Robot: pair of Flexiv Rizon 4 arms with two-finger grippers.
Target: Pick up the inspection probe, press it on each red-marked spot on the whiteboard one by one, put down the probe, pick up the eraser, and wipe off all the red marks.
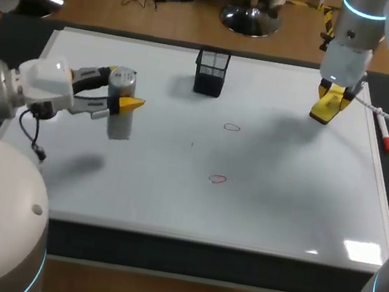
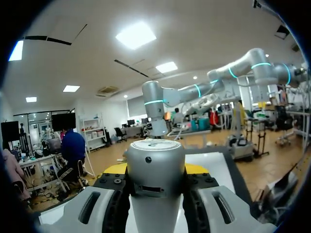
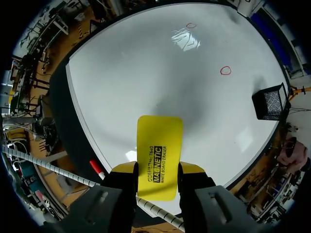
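Left hand [image 1: 121, 101], frame left, is closed on the inspection probe [image 1: 119, 123]; right hand [image 1: 332, 101], upper right, on the eraser [image 1: 325, 109]. Red marks [image 1: 232, 127] would be left unpressed by premature wiping.

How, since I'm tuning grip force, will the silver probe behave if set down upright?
Probably rigid: the probe looks like a smooth metal cylinder. Its sleek sides may slip in the left hand under a light grip. Tall and narrow, it could tip on the whiteboard, then roll.
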